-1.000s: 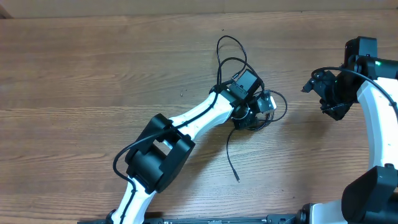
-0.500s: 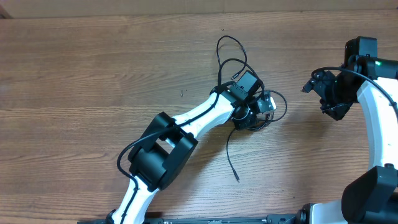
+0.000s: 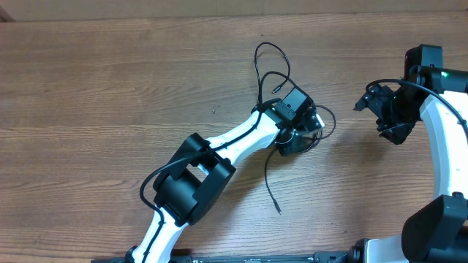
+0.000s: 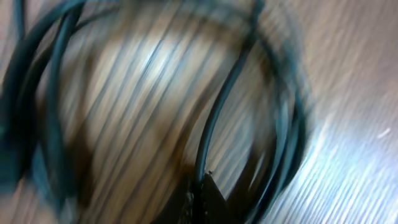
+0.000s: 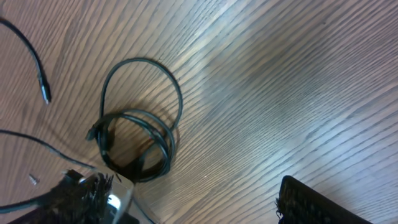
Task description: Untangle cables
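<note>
Several cables (image 5: 169, 148): thin black loops tangled mid-table, one loose end trailing toward the near edge.
Left gripper (image 3: 296, 139): closed, pinching a cord of the coil.
Right gripper (image 3: 371, 98): jaws wide, empty, well apart from the tangle.
Table (image 3: 110, 88): wood grain.

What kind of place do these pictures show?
Probably a robotics lab workbench: a plain wooden table, a white-and-black left arm and right arm reaching over it, and thin black cables lying tangled on it.
</note>
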Robot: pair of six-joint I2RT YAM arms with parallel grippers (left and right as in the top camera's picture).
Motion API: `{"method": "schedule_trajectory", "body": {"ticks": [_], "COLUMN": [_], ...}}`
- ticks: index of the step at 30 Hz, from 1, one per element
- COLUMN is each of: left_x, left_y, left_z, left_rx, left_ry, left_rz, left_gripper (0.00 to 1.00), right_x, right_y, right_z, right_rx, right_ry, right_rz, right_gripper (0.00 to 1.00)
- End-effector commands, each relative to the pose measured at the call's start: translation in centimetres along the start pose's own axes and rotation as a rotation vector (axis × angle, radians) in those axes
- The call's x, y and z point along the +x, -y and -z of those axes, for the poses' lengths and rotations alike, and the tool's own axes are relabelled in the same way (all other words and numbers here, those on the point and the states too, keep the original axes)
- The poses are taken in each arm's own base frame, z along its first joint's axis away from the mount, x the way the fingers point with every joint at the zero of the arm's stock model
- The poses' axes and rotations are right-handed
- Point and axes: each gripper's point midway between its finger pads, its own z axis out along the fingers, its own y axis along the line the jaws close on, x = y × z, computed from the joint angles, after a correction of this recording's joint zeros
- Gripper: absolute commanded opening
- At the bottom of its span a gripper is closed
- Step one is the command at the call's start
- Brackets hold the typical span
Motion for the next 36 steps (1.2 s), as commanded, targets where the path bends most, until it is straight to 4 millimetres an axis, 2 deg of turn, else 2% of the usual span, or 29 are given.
{"method": "schedule_trajectory", "body": {"ticks": [1, 2, 8, 12, 16, 20, 25, 31, 33, 36], "left_x": [-2.3, -2.8, -4.6, -5.0, -4.6, -4.3, -4.4, -4.6, -4.6, -4.4], "left_y": [-3.5, -3.9, -5.0, -4.8, -4.5, -4.1, -4.1, -4.0, -3.9, -3.9], "left_z": [6.0, 8.0, 15.4, 18.4, 18.9, 18.8, 19.5, 20.3, 20.6, 21.3], "left_rx": [-0.141, -0.149, -0.183, -0.194, -0.191, -0.173, -0.176, -0.18, -0.181, -0.189], "left_ry": [0.082, 0.114, 0.265, 0.319, 0.309, 0.293, 0.308, 0.325, 0.331, 0.335], "left_rz": [0.157, 0.202, 0.315, 0.307, 0.309, 0.309, 0.308, 0.305, 0.304, 0.305], "left_gripper": [0.04, 0.04, 0.04, 0.04, 0.04, 0.04, 0.04, 0.04, 0.04, 0.04], "right_x": [0.5, 0.9, 1.8, 2.5, 3.8, 5.5, 5.8, 6.5, 6.4, 4.6], "right_y": [-1.2, -1.5, -1.8, -1.2, -1.7, -3.8, -7.2, -10.6, -11.0, -10.1], "right_z": [0.9, 0.9, 0.1, -1.3, -2.9, -4.6, -7.4, -9.5, -10.1, -11.0], "right_rx": [-0.072, -0.092, -0.122, -0.114, -0.158, -0.243, -0.339, -0.449, -0.447, -0.356], "right_ry": [-0.018, -0.036, -0.084, -0.111, -0.164, -0.193, -0.086, 0.043, 0.089, 0.19], "right_rz": [0.007, 0.007, 0.002, -0.004, 0.003, 0.116, 0.331, 0.548, 0.574, 0.568], "right_gripper": [0.85, 0.85, 0.85, 0.85, 0.85, 0.85, 0.85, 0.83, 0.68, 0.21]}}
